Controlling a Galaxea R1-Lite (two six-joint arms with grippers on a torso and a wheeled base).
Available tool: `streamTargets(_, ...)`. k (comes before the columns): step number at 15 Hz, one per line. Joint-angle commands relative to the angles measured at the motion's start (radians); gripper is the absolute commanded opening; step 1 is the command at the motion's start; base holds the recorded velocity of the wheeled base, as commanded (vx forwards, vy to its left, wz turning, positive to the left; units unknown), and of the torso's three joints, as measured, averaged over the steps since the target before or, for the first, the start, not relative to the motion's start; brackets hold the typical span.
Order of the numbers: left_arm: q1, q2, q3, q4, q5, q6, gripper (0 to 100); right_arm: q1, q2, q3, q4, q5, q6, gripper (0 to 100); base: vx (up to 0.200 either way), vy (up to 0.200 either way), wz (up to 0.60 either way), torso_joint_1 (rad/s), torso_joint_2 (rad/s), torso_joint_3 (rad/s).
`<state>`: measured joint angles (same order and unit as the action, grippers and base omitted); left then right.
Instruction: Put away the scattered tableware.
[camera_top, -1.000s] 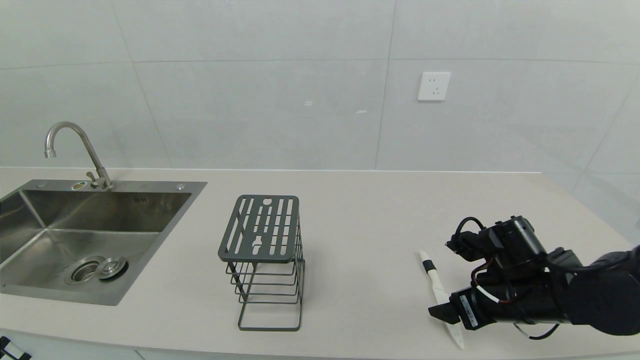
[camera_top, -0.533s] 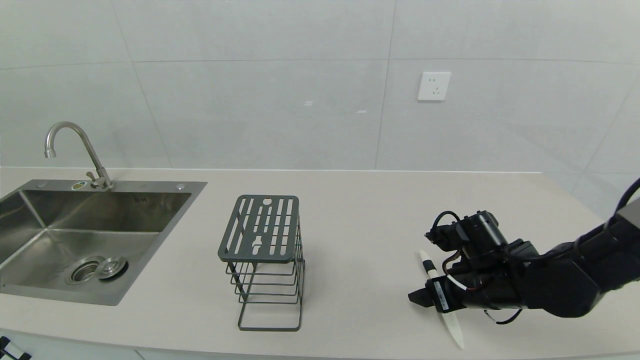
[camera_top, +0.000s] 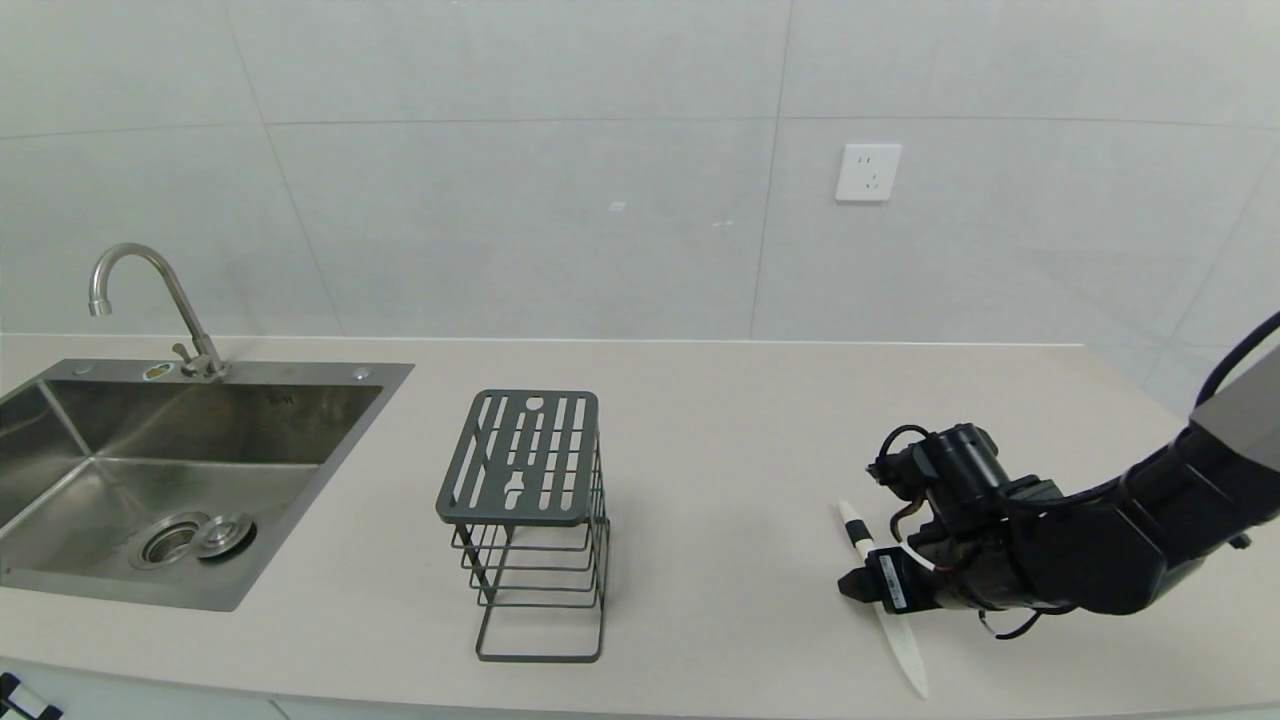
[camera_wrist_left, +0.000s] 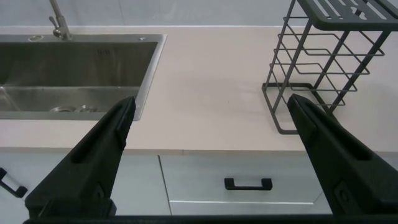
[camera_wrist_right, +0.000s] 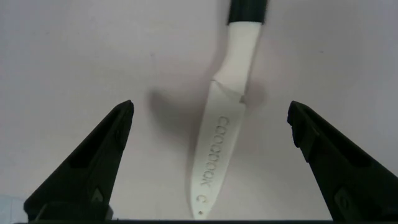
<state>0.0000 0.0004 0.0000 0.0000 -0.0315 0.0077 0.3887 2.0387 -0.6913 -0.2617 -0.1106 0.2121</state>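
A white knife (camera_top: 858, 530) with a black band on its handle lies flat on the beige counter (camera_top: 720, 450), at the right near the front edge. My right gripper (camera_top: 866, 590) hovers low over the knife's middle and hides that part. In the right wrist view the gripper (camera_wrist_right: 210, 109) is open, one finger on each side of the white blade (camera_wrist_right: 214, 155), and neither finger touches it. In the left wrist view my left gripper (camera_wrist_left: 211, 102) is open and empty, held off the counter's front edge and facing the sink and rack.
A dark grey wire rack (camera_top: 525, 520) with a slotted top stands mid-counter, also seen from the left wrist (camera_wrist_left: 329, 56). A steel sink (camera_top: 300, 372) with a faucet (camera_top: 150, 300) takes the left end. A drawer handle (camera_wrist_left: 247, 183) sits below the counter edge.
My right arm has swung left and away from the front edge, bringing its open gripper over the knife's middle. The knife and rack have stayed put.
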Motion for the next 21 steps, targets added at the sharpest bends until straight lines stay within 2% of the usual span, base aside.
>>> streamTargets(1, 0.000, 0.000, 0.000, 0.000, -0.001, 0.000, 100, -0.010, 0.018, 0.003, -0.001, 0.003, 0.000, 100, 0.000, 0.000, 0.00, 0.000, 0.00, 0.000)
streamTargets(10, 0.000, 0.001, 0.000, 0.000, -0.001, 0.003, 100, 0.004, 0.064, -0.036, -0.021, 0.002, -0.008, 100, 0.000, 0.000, 0.00, 0.000, 0.00, 0.000)
streamTargets(11, 0.002, 0.000, 0.000, 0.000, -0.001, 0.003, 100, 0.010, 0.072, -0.036, -0.021, 0.002, -0.007, 0, 0.000, 0.000, 0.00, 0.000, 0.00, 0.000)
streamTargets(16, 0.000, 0.001, 0.000, 0.000, -0.001, 0.003, 100, 0.010, 0.110, -0.022, -0.014, 0.002, -0.002, 0, 0.000, 0.000, 0.00, 0.000, 0.00, 0.000)
streamTargets(20, 0.002, 0.000, 0.000, 0.000, -0.001, 0.003, 100, 0.007, 0.078, -0.060, -0.019, 0.000, -0.016, 0, 0.000, 0.000, 0.00, 0.000, 0.00, 0.000)
streamTargets(21, 0.000, 0.000, 0.000, 0.000, -0.001, 0.003, 100, -0.002, 0.006, -0.074, -0.022, 0.008, -0.094, 0, 0.000, 0.000, 0.00, 0.000, 0.00, 0.000)
